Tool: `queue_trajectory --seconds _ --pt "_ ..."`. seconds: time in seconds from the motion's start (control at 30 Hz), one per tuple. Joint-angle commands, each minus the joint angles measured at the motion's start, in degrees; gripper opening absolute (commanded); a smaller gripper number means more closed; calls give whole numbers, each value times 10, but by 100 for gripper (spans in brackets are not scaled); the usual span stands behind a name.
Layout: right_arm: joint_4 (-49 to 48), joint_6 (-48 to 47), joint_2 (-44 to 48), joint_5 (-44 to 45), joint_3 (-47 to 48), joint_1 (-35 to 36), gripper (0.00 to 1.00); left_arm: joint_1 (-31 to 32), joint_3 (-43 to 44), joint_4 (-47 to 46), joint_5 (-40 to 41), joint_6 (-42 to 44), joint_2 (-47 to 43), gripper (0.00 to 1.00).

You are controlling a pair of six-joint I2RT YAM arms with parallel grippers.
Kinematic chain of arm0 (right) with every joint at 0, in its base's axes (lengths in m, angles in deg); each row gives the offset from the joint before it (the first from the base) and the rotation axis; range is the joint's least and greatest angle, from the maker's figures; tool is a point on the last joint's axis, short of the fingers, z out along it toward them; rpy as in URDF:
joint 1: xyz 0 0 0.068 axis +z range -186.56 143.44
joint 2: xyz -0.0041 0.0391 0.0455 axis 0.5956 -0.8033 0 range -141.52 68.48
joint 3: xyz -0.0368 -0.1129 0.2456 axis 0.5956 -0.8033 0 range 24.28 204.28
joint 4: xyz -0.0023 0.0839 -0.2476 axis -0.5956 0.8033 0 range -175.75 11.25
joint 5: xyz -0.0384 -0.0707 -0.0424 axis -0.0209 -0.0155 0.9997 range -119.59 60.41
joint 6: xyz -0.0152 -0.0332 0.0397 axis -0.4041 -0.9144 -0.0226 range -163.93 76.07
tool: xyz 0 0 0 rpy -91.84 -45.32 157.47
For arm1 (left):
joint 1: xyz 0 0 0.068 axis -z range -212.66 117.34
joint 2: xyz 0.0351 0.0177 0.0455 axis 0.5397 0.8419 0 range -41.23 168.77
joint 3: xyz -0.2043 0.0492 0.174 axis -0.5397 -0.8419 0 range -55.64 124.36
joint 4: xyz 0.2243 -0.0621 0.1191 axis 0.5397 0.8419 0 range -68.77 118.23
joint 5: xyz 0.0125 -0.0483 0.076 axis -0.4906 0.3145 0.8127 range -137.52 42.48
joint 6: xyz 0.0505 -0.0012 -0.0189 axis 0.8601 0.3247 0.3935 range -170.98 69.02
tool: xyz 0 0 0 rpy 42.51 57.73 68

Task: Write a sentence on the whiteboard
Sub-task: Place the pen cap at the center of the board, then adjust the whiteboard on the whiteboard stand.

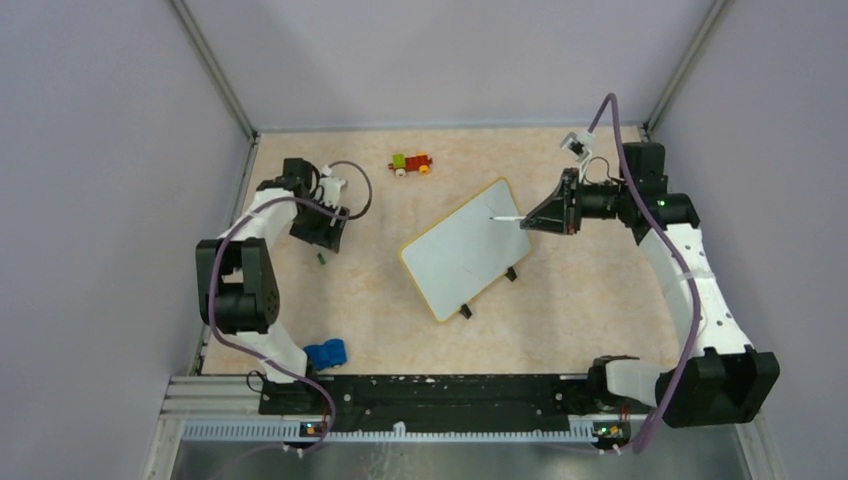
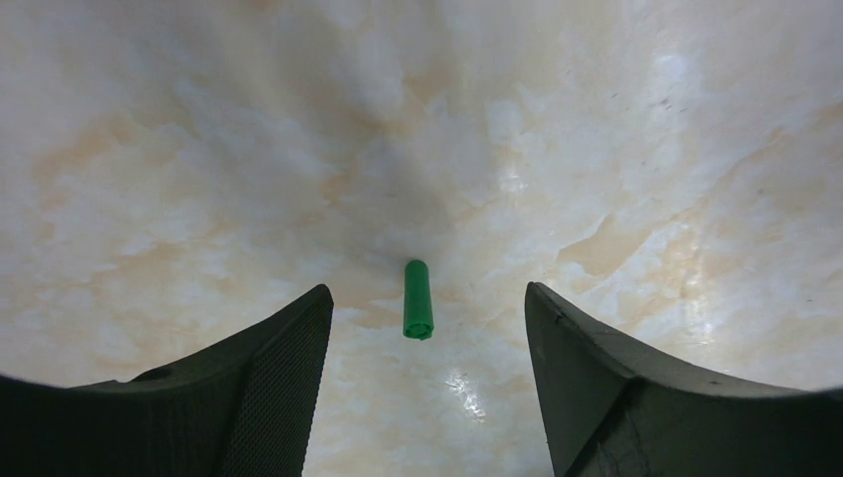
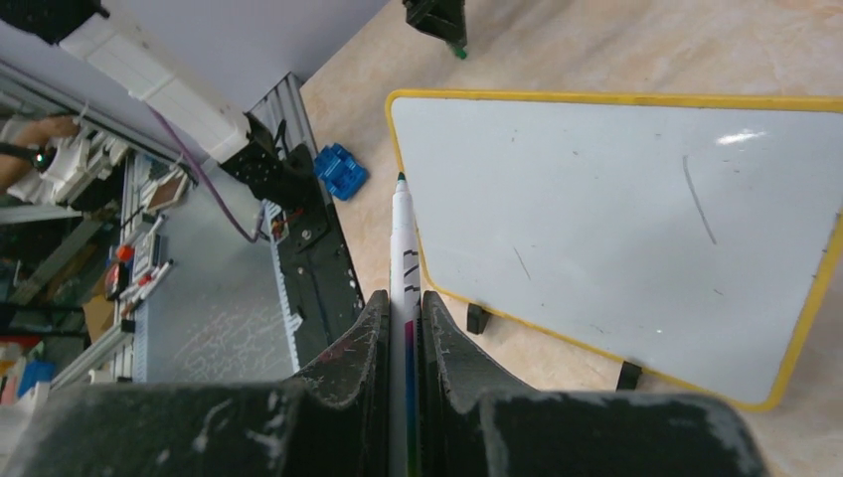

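The whiteboard lies tilted mid-table, white with a yellow rim and two black feet; in the right wrist view the whiteboard carries only a few faint thin marks, and no sentence shows on it. My right gripper hovers over its far right corner, shut on a white marker whose green tip reaches in over the board. My left gripper stands open low over the table at the left. A small green cap lies loose on the surface between its fingers, touched by neither.
A red, yellow and green toy train sits at the back centre. A blue toy lies near the left arm's base. A black rail runs along the near edge, and walls close in on three sides.
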Motion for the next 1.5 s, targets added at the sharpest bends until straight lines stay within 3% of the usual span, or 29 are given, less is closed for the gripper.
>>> queue_trajectory --seconds 0.0,0.17,0.3,0.53,0.73,0.93,1.23,1.47 --pt "-45 24 -10 -40 12 -46 0 2 96 55 -52 18 -52 77" --pt "-50 21 -29 -54 6 -135 0 2 238 99 -144 53 -74 81" --pt "6 -47 -33 -36 4 -162 0 30 294 105 -206 66 -93 91" --pt "23 -93 -3 13 -31 -162 0 129 264 123 -321 48 -87 92" --pt "22 -104 8 -2 -54 -162 0 174 214 1 -453 -98 -72 89" --pt "15 -105 17 -21 -67 -162 0 198 222 -43 -496 -163 -5 81" --pt "55 -154 13 -23 -66 -162 0 243 249 -40 -466 -162 66 70" --pt "80 -193 6 -9 -76 -161 0 269 230 -37 -468 -162 76 44"
